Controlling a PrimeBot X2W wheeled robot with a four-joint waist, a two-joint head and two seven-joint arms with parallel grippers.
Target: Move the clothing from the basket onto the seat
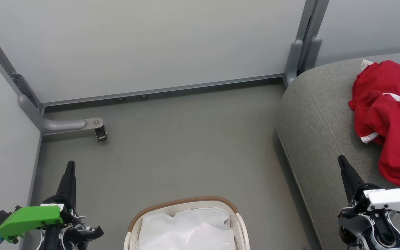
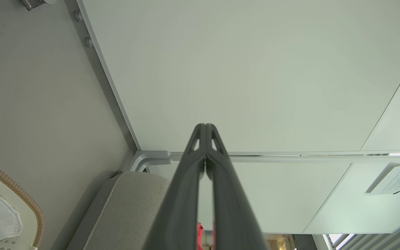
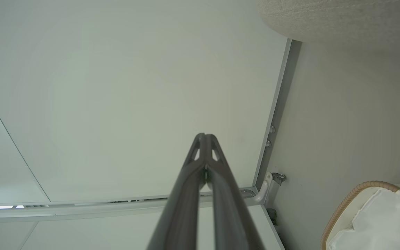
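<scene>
Looking done, or v. nearly: the bright red soft jersey clothing (image 1: pixel 391 118), w/ white striped trim and dark lettering, lies crumpled on the big grey woven-fabric upholstered seat (image 1: pixel 314 114) at the head view's right. It is well apart from the oval white perforated plastic basket (image 1: pixel 182 202) w/ its brown woven rim.

The basket stands on the grey floor (image 1: pixel 186 146) btwn the two arms. The part of its inside that shows holds plain white liner cloth (image 1: pixel 189 229), so it reads as emptied. Its near end is cut off at the frame edge, so I can't fully rule out a leftover piece.

The left end effector (image 1: pixel 70 170) is closed on nothing, fingers pressed together, pointing up over the floor beside the basket. The right end effector (image 1: pixel 345 168) is likewise closed and empty, seen against the seat's front part, near the red fabric but apart from it.

Judgement: transfer is complete. Left to do, if anything: confirm the basket bottom is bare, poss. nudge the garment further from the cushion edge.
</scene>
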